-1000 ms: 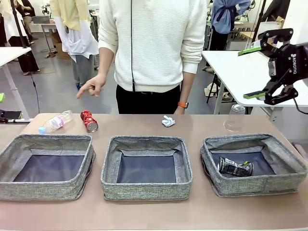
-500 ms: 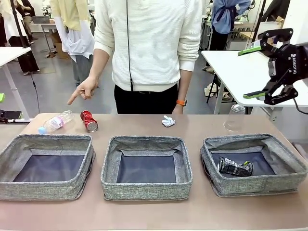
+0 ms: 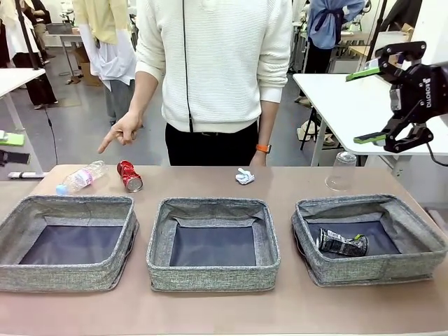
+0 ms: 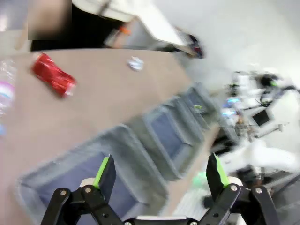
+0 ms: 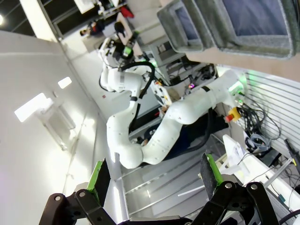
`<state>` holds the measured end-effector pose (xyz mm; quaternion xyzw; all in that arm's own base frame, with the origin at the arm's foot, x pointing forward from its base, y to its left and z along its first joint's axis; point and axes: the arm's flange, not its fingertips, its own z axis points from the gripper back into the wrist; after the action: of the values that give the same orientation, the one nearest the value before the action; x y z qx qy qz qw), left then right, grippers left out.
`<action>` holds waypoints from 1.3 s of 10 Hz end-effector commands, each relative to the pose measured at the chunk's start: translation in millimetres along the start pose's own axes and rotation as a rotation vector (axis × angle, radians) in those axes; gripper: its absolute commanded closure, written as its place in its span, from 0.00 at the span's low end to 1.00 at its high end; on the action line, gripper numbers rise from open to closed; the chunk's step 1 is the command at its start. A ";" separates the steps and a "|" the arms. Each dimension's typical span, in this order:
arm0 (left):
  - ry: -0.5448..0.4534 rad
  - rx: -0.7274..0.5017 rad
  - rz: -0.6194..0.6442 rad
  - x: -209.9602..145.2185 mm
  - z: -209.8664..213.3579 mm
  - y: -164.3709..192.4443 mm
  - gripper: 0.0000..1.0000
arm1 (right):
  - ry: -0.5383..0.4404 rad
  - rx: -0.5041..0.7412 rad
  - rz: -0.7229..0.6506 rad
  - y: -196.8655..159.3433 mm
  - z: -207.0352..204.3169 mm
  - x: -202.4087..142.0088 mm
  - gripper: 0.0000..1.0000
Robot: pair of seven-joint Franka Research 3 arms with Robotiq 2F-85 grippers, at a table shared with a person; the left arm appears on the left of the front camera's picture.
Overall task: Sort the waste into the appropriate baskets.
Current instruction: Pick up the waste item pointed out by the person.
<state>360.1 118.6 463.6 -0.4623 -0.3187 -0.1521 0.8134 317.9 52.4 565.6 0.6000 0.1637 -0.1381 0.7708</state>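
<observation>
Three grey baskets sit in a row: left [image 3: 70, 210], middle [image 3: 213, 208] and right [image 3: 367, 204]. A crushed dark can [image 3: 341, 243] lies in the right basket. Behind the baskets lie a clear bottle [image 3: 82, 177], a red can [image 3: 129, 176] and a white paper wad [image 3: 245, 176]; a clear cup [image 3: 342, 171] stands upside down. My right gripper [image 3: 374, 105] hangs open, high at the right, holding nothing. My left gripper [image 3: 12, 155] is at the far left edge; its wrist view, blurred, shows it [image 4: 159, 171] open above a basket [image 4: 126, 140], with the red can [image 4: 53, 75] beyond.
A person in a white sweater stands at the far side, one hand [image 3: 122, 131] pointing down towards the bottle and red can. Bare table runs along the front edge. The right wrist view looks past the open fingers [image 5: 99, 176] at a basket's side [image 5: 220, 37] and a white arm.
The person's pointing hand has moved left and lower. The left gripper at the left edge has shifted slightly into the picture. The right arm has not moved.
</observation>
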 end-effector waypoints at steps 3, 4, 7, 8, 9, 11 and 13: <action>0.194 0.765 -0.262 38.6 -46.3 -10.3 0.00 | 0.007 0.021 0.025 2.4 -0.2 0.9 0.00; 0.237 0.834 -0.281 40.4 -56.7 -8.6 0.00 | 0.007 0.021 0.025 2.4 -0.2 0.9 0.00; 0.157 0.736 -0.363 50.8 -53.9 -16.1 0.00 | 0.007 0.021 0.025 2.4 -0.2 0.9 0.00; 0.157 0.736 -0.363 50.8 -53.9 -16.1 0.00 | 0.007 0.021 0.025 2.4 -0.2 0.9 0.00; 0.157 0.736 -0.363 50.8 -53.9 -16.1 0.00 | 0.007 0.021 0.025 2.4 -0.2 0.9 0.00; 0.175 0.773 -0.370 49.8 -62.2 -11.1 0.00 | 0.007 0.021 0.025 2.4 -0.2 0.9 0.00; 0.311 0.662 -0.401 75.6 -75.8 9.9 0.00 | 0.007 0.021 0.025 2.4 -0.2 0.9 0.00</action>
<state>423.3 57.6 476.9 -0.0629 -0.3364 -0.2408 0.9082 317.9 52.6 565.4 0.5998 0.1637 -0.1383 0.7709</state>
